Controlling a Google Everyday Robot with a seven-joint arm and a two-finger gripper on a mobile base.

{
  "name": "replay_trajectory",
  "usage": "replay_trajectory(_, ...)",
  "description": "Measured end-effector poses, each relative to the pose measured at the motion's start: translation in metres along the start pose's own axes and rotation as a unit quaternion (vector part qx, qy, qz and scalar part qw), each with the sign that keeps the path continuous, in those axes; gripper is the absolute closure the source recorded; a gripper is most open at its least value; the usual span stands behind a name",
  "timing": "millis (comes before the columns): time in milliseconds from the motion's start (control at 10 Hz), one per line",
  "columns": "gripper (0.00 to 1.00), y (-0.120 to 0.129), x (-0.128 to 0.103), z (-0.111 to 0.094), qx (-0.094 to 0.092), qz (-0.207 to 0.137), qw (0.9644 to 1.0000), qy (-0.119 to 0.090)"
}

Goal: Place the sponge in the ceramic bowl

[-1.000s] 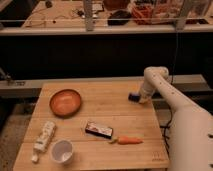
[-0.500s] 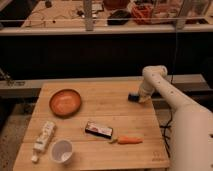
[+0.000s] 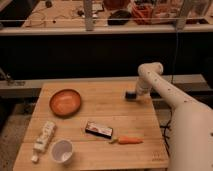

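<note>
Sponge (image 3: 126, 95) is at the back right of the bench (image 3: 100, 110), only a bluish sliver showing at the low tip of the gripper (image 3: 131, 96). I cannot tell whether the jaws are spread or closed, or whether they have it. The ceramic bowl (image 3: 65, 102) is at the left of the bench, well apart from the sponge, and looks empty inside.

Risks, judged from this:
- It is a soft pad (it squashes), so a shallow or off-centre hold may slip out on the long carry to the left.
- The bowl is shallow, so a release that is high or off-centre could land the sponge on the rim or bounce it out.
- A low carry could clip the rim and slide the bowl.

The dark box (image 3: 98, 129), carrot (image 3: 129, 140), white cup (image 3: 62, 151) and bottle (image 3: 44, 136) sit nearer the front, off the likely path.
</note>
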Motion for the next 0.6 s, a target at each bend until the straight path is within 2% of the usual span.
replay_trajectory(300, 1.0, -0.008, -0.032, -0.017, 0.012, -0.023, 0.9996, 0.007)
replay_trajectory(600, 1.0, -0.014, -0.043, -0.03, 0.022, -0.04, 0.9988, 0.017)
